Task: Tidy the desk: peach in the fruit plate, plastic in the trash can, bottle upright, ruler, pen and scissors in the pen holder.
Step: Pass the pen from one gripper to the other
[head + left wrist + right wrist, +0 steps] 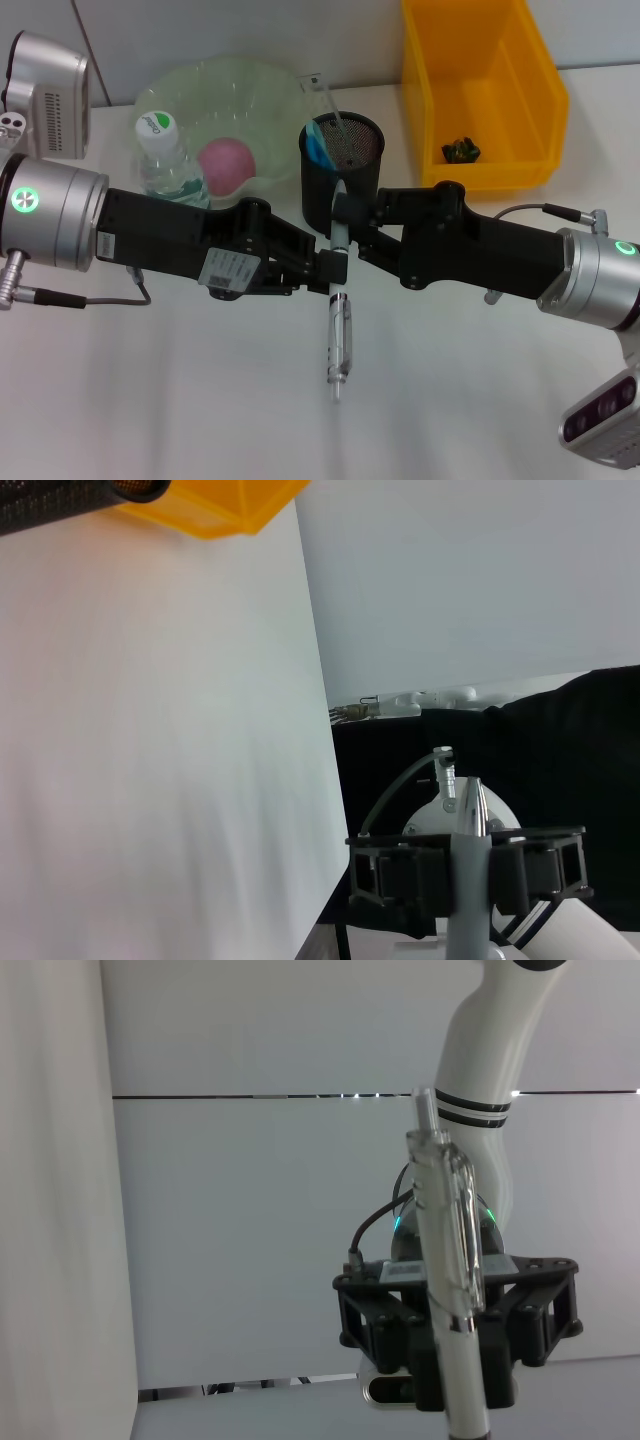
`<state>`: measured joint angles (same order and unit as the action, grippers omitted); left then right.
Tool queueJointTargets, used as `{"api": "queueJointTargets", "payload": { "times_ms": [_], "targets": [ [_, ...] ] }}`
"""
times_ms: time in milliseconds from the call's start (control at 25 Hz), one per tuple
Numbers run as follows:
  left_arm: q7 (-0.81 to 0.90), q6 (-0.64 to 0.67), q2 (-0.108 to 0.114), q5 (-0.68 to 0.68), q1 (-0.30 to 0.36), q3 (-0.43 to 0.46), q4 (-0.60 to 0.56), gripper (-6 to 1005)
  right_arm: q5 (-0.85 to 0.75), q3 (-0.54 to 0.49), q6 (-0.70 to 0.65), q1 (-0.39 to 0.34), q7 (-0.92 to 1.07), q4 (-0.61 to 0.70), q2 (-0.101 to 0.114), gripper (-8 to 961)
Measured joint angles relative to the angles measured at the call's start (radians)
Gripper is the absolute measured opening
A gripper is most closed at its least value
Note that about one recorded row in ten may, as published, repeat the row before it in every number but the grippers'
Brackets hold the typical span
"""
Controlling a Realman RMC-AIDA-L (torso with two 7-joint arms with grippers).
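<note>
Your 2 arms are meeting mid-desk over the pen: the left gripper is clenching its middle and the right gripper is pinching its upper end, just in front of the pen holder. The peach is sitting in the fruit plate beside the upright bottle.

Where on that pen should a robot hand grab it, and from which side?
Grip the plain barrel near the tip end, pinching across its thin width from the side. The pen is long and slim; the left gripper and right gripper clamp it so from opposite sides, clip end free.
</note>
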<state>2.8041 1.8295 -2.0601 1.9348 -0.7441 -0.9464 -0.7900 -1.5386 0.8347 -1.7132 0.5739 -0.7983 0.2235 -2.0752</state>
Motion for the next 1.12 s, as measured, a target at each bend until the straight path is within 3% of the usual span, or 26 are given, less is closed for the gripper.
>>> {"api": "queueJointTargets", "payload": {
  "times_ms": [400,760,1120],
  "targets": [
    [-0.012,0.001,0.002,-0.004,-0.003,0.001,0.000,292,0.001,0.008,0.001,-0.001,0.001,0.004,0.001,156],
    [-0.014,-0.010,0.008,0.002,-0.002,0.007,0.000,300,0.000,0.004,-0.001,-0.002,0.002,0.007,0.000,140],
    [-0.024,0.002,0.020,-0.006,0.014,0.010,-0.011,530,0.004,-0.003,0.007,-0.008,0.005,0.002,-0.002,133]
  ]
}}
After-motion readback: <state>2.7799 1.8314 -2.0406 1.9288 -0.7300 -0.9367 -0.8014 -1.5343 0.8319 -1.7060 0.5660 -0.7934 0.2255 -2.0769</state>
